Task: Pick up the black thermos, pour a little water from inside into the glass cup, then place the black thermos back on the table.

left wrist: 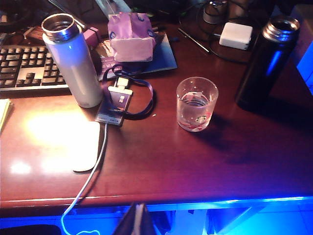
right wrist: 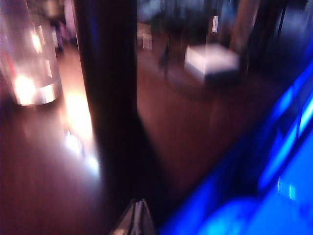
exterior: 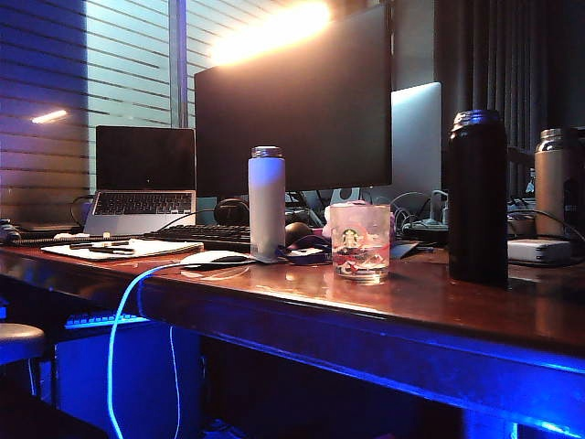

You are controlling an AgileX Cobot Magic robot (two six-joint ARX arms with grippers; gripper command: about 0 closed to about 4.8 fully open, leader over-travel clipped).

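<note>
Black thermos [left wrist: 266, 61] standing on the table [left wrist: 195, 161], glass cup [left wrist: 196, 104] near it, left gripper [left wrist: 135, 220] tips together by the table's front edge

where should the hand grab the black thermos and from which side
Grip the thermos around its mid body, coming in level from the open front edge of the table. It stands upright, a tall smooth cylinder, so its straight walls suit a side pinch. The cup stands apart from it toward the middle of the table, and a white box and cables crowd behind it, so the front looks clearest.
</note>
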